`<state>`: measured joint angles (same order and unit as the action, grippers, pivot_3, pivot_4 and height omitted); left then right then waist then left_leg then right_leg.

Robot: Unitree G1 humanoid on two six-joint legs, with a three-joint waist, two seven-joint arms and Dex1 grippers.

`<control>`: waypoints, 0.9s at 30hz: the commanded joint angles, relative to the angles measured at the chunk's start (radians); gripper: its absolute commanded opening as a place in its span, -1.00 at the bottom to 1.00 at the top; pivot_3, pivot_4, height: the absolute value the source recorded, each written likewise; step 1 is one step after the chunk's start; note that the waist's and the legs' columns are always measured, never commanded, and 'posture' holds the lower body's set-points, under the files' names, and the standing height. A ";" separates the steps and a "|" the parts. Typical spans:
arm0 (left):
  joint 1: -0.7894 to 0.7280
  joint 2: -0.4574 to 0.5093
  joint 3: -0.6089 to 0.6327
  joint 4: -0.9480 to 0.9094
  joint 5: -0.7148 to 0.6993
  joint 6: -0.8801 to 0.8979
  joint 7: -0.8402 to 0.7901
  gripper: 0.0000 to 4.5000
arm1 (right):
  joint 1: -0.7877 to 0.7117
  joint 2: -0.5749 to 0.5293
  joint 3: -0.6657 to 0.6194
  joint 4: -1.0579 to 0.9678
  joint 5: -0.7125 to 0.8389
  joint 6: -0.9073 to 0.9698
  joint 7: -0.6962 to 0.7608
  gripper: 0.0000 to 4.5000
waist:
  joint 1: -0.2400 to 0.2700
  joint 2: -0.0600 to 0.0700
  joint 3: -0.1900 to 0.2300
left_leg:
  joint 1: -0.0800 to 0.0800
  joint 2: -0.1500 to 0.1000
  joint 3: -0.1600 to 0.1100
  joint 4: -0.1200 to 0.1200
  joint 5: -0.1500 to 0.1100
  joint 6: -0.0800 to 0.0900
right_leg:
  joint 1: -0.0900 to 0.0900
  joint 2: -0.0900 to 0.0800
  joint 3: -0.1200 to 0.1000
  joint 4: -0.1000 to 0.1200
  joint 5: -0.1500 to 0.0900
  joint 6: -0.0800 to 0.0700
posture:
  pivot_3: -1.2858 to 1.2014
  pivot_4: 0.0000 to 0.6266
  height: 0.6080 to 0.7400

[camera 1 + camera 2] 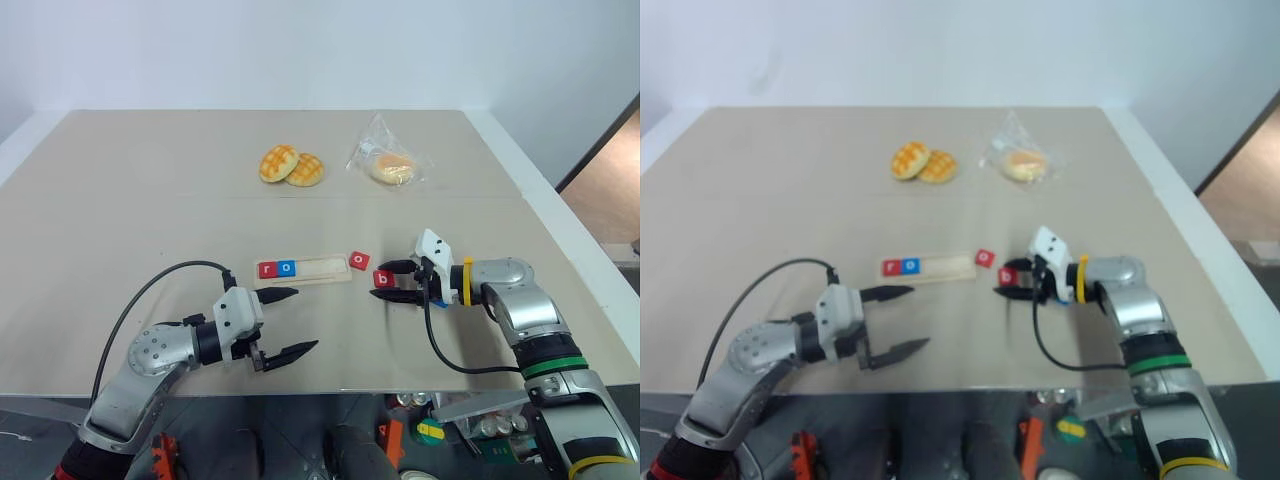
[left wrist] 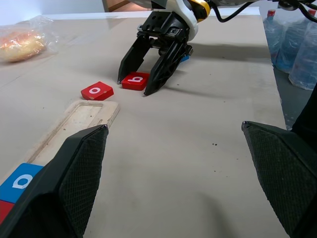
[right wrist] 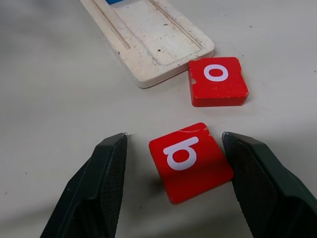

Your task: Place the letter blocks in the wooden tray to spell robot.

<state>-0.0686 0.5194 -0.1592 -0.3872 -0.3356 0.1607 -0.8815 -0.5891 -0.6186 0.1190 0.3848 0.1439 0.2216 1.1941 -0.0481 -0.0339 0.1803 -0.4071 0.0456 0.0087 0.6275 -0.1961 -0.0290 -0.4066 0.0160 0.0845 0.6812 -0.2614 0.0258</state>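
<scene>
Red, flat and square, the letter block with a white "b" [image 3: 190, 161] lies on the beige table [image 1: 150, 200] between the two black fingers of the right gripper [image 1: 392, 282]. The fingers stand apart on both sides of it, and I cannot tell if they touch it. Just beyond the fingertips a second red block with a white "o" [image 3: 218, 81] lies beside the end of the pale wooden tray [image 1: 325, 267]. Further along the tray sit a red "r" block [image 1: 266, 269] and a blue "o" block [image 1: 287, 267]. Near that end the left gripper [image 1: 289, 323] hovers, spread wide and empty.
</scene>
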 commanded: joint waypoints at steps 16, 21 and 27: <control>-0.006 -0.002 0.016 -0.005 0.002 0.006 0.019 1.00 | 0.066 -0.026 -0.041 -0.307 0.041 0.208 -0.138 -0.46 | 0.000 0.000 0.000 | 0.000 0.000 0.000 0.000 0.000 0.000 | 0.000 0.000 0.000 0.000 0.000 0.000 | 0.03 -0.52 1.00; 0.012 -0.019 0.054 -0.003 0.012 0.001 0.091 1.00 | -0.090 0.001 -0.017 -0.324 0.097 0.251 -0.086 -0.46 | -0.005 0.001 0.001 | 0.000 0.001 0.001 0.000 0.000 0.000 | -0.001 0.001 0.001 0.000 0.001 0.001 | 0.03 -0.52 1.00; 0.043 -0.091 0.121 -0.032 0.001 0.053 0.247 1.00 | -0.253 0.124 0.118 -0.182 0.047 0.122 -0.009 -0.46 | -0.006 0.001 0.000 | 0.000 0.003 -0.001 0.000 0.000 0.000 | -0.001 0.003 0.000 0.000 0.001 0.000 | 0.03 -0.52 1.00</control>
<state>-0.0370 0.4356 -0.0730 -0.3779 -0.3250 0.2033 -0.6772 -0.8324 -0.5022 0.2115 0.1575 0.2107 0.3934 1.1606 -0.0540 -0.0332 0.1808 -0.4074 0.0482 0.0069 0.6274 -0.1962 -0.0290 -0.4075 0.0191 0.0835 0.6813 -0.2603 0.0252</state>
